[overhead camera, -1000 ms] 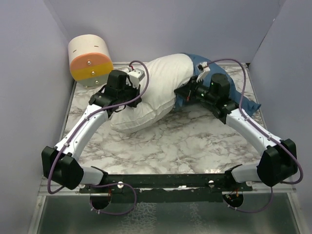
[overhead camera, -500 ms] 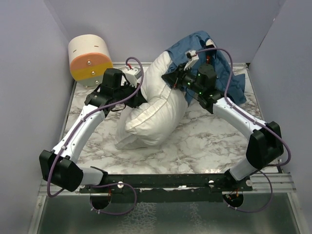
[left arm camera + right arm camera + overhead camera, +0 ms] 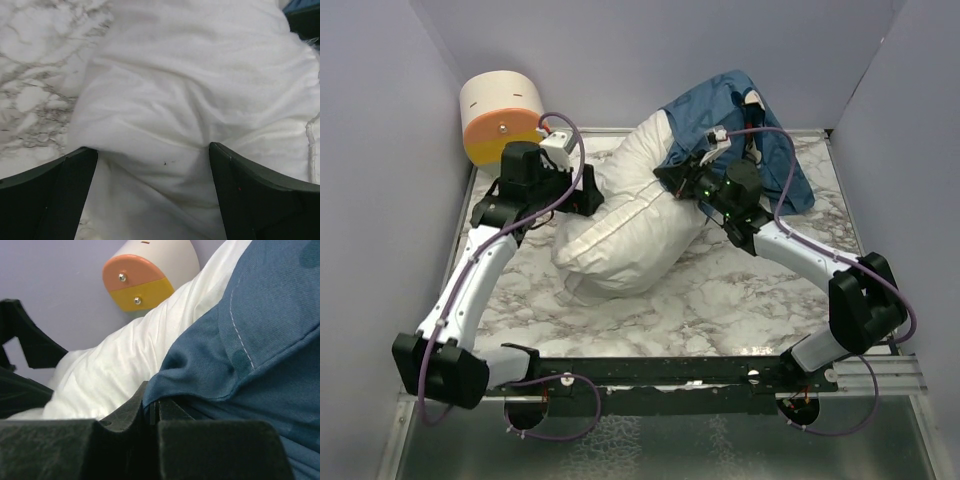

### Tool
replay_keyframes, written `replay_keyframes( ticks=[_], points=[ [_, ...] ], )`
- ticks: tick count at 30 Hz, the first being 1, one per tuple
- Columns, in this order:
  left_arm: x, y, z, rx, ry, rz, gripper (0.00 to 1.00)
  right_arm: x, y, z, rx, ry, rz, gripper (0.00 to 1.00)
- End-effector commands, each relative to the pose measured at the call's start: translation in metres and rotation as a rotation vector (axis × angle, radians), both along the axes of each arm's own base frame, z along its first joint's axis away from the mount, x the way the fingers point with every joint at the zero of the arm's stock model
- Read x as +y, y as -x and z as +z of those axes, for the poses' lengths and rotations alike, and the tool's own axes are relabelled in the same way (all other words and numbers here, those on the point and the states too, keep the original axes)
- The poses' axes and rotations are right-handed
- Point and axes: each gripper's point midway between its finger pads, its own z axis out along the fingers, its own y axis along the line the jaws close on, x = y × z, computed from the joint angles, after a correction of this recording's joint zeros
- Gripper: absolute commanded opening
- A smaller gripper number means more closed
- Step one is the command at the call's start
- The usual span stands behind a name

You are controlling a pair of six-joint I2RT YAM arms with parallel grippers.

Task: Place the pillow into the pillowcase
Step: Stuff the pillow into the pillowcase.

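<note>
Pillow [image 3: 620,240] end hidden under pillowcase [image 3: 720,100]; right gripper [image 3: 152,407] clamps pillowcase fold; left gripper [image 3: 150,150] spread wide, holding nothing.

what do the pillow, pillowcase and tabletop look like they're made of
The pillow: matte white woven cloth, probably cotton or a blend, over soft fill; it puffs and creases. The pillowcase: thin matte dark blue cloth with a stitched hem; it drapes limply. The tabletop: smooth white surface with grey veining, marble or a printed laminate, cannot tell which.

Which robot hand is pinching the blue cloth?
The right gripper: it is shut on the edge of the pillowcase. The left gripper is wide open over the white pillow, holding nothing.
</note>
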Motion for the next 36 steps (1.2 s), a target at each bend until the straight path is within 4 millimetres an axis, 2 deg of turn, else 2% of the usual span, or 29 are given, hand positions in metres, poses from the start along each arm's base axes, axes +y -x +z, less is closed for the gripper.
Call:
replay_keyframes(
  ticks=[1, 3, 5, 8, 12, 18, 20, 23, 29, 32, 36],
  points=[
    [0.049, -0.006, 0.076, -0.321, -0.099, 0.225, 0.99, 0.002, 0.021, -0.047, 0.121, 0.046, 0.039, 0.05],
    [0.048, 0.008, 0.093, -0.356, -0.077, 0.205, 0.99, 0.002, 0.022, -0.053, 0.132, 0.043, 0.041, 0.05],
    [0.036, 0.023, 0.103, -0.356, -0.027, 0.135, 0.98, 0.003, 0.023, -0.057, 0.14, 0.043, 0.044, 0.05],
    [0.017, 0.043, 0.106, -0.322, 0.042, 0.02, 0.93, 0.003, 0.023, -0.06, 0.147, 0.042, 0.049, 0.05],
    [-0.007, 0.064, 0.092, -0.269, 0.055, -0.107, 0.9, 0.003, 0.023, -0.064, 0.152, 0.045, 0.046, 0.05],
    [-0.045, 0.089, 0.059, -0.27, -0.178, -0.186, 0.9, 0.002, 0.025, -0.067, 0.159, 0.051, 0.047, 0.06],
    [-0.048, 0.094, 0.051, -0.306, -0.273, -0.199, 0.91, 0.001, 0.025, -0.067, 0.159, 0.054, 0.046, 0.06],
    [-0.043, 0.095, 0.045, -0.368, -0.402, -0.213, 0.92, 0.001, 0.026, -0.066, 0.157, 0.058, 0.047, 0.06],
    [-0.044, 0.091, 0.065, -0.482, -0.452, -0.273, 0.97, 0.0, 0.027, -0.064, 0.152, 0.063, 0.049, 0.06],
    [-0.049, 0.086, 0.067, -0.445, -0.464, -0.274, 0.99, 0.001, 0.027, -0.063, 0.15, 0.067, 0.055, 0.06],
    [-0.061, 0.083, 0.057, -0.356, -0.471, -0.301, 0.99, 0.001, 0.027, -0.061, 0.145, 0.075, 0.058, 0.06]
  ],
)
